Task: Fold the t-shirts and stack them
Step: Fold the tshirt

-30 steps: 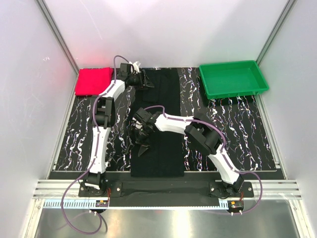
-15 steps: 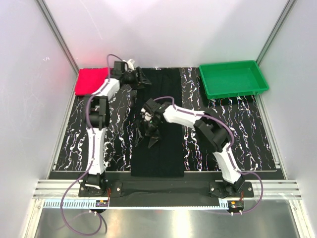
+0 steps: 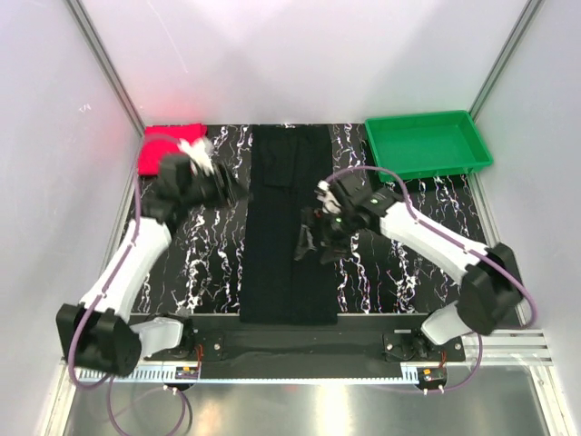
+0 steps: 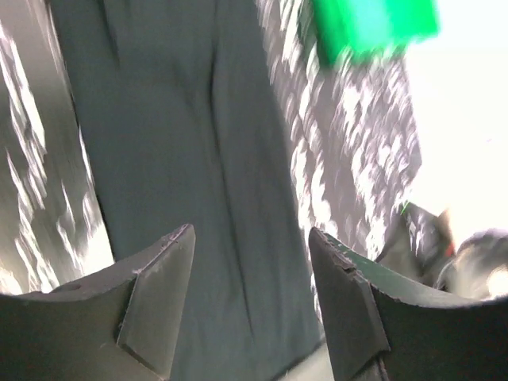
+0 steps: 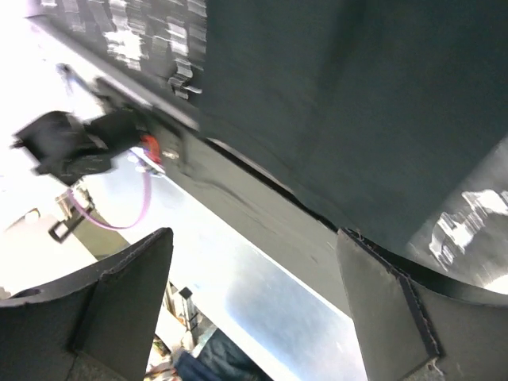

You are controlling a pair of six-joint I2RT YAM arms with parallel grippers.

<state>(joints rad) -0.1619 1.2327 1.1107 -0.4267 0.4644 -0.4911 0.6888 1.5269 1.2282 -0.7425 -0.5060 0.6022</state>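
Cloth t-shirt (image 3: 289, 227), black, soft, limp, light: you pinch near corners. Left gripper (image 4: 250, 238), right gripper (image 5: 254, 238) apart, seemingly empty.

The black shirt (image 3: 281, 263) and red shirt (image 3: 156, 143) are matt cloth; the tray (image 3: 427, 143), smooth glossy plastic; the surface (image 3: 381, 282), marbled and smooth.

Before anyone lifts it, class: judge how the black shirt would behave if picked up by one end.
Probably floppy: the black shirt lies flat in a long strip with soft fold lines, so it would likely sag. Nothing seems to pin its folded layers, so they may fall open. Pushed, it would likely bunch up rather than slide whole.
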